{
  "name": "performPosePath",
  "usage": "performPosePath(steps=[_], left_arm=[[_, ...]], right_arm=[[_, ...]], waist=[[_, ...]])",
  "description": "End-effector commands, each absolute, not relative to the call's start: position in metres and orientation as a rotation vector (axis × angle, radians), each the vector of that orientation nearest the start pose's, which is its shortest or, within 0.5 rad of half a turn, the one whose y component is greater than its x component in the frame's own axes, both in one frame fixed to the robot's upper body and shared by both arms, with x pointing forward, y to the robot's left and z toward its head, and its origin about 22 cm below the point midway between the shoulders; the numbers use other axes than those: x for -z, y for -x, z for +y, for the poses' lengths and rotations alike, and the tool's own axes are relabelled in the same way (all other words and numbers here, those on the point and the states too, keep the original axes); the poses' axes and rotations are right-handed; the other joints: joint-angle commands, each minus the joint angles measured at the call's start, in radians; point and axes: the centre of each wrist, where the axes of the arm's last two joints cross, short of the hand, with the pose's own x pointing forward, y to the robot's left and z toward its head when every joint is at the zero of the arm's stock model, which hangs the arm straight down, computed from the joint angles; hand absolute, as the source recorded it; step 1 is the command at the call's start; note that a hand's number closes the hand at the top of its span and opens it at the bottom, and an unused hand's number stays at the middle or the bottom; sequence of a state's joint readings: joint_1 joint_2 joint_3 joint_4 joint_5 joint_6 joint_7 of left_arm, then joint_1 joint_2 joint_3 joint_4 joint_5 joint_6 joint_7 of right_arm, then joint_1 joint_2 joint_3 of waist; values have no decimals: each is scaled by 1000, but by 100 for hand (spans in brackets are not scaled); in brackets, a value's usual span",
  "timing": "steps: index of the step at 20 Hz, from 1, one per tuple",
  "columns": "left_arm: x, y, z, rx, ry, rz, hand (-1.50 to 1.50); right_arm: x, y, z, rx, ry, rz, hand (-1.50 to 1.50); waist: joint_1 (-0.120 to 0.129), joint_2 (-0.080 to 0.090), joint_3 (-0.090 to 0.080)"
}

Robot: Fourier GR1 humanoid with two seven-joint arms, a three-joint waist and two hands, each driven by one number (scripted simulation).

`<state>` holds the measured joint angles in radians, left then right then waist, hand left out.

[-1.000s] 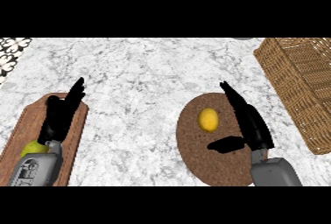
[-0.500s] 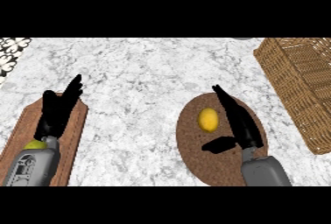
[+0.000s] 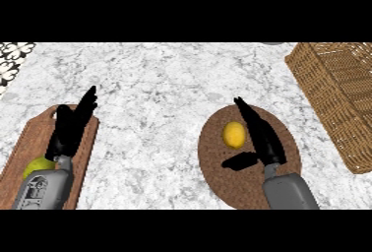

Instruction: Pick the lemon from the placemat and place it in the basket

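Lemon lies on the round brown placemat, lower right of centre in the frame, w/ its long axis running up-down. It sits in the upper-middle part of the mat, not lifted.

Right hand comes up from the bottom edge over the mat – fingers straight and pointing toward the top of the frame, just to the right of the lemon, thumb sticking out to the left below the fruit. Hand is open, nothing gripped; can't tell if the fingers touch the lemon's side or just run beside it.

Basket – woven, tan – sits at the right edge of the frame, upper to mid right, well apart from the mat, w/ bare marble worktop between.

Left hand is at the lower left, fingers straight and up, open, resting over a wooden cutting board that runs along the left edge. A yellow-green fruit shows on the board beside the grey forearm, partly hidden by it.

Upper left corner: a patch of black & white patterned surface.
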<state>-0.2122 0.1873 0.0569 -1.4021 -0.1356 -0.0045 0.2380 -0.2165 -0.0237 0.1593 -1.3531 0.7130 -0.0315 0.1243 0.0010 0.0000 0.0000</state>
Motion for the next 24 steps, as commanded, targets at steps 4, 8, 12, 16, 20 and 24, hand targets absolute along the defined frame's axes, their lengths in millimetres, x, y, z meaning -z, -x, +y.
performPosePath(steps=[4,8,12,16,20,24], left_arm=[[-31,-291,272,215,-267,-1371,0],[-25,-277,272,210,-247,-1352,0],[-32,-293,280,206,-268,-1356,0],[-33,-289,263,206,-268,-1366,0],[-44,-295,275,213,-276,-1379,0],[-33,-294,272,211,-264,-1354,0]], right_arm=[[5,-305,-169,-834,565,-1450,150],[26,-285,-180,-895,639,-1491,150],[6,-294,-162,-907,705,-1525,150],[9,-309,-167,-1089,780,-1396,150],[-7,-334,-194,-1376,932,-1086,150],[-29,-348,-195,-1457,960,-1131,150]], waist=[[4,0,0],[4,-1,0],[0,0,0],[5,0,0],[24,1,-3],[5,0,0]])
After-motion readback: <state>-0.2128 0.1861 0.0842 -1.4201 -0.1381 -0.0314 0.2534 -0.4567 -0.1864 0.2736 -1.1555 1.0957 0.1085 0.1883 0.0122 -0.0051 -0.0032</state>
